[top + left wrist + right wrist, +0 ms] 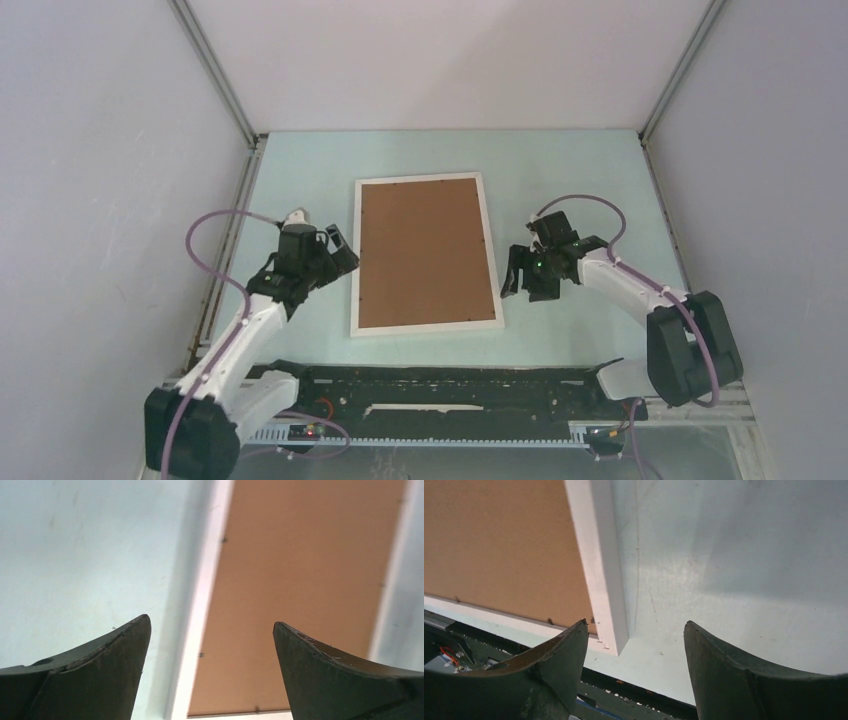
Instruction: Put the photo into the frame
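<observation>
**Top view:** the frame [428, 326] lay face down mid-table [580, 170], with the brown backing board [425, 252] seated inside its white rails. The left claw [340, 252] stood beside the left edge and the right claw [526, 280] beside the right, neither touching.

**Left wrist view:** the jaws were spread wide and empty over the left rail.

**Right wrist view:** the jaws stood apart and empty above the near right corner.

**Photo:** it was not visible in any view, and was judged to be enclosed under the board. The task looked near done, with the tabs too small to tell.

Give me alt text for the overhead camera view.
A white frame lies flat on the table, brown backing board up. The left gripper, open, is beside its left edge; the right gripper, open, beside its right. No photo shows.
</observation>
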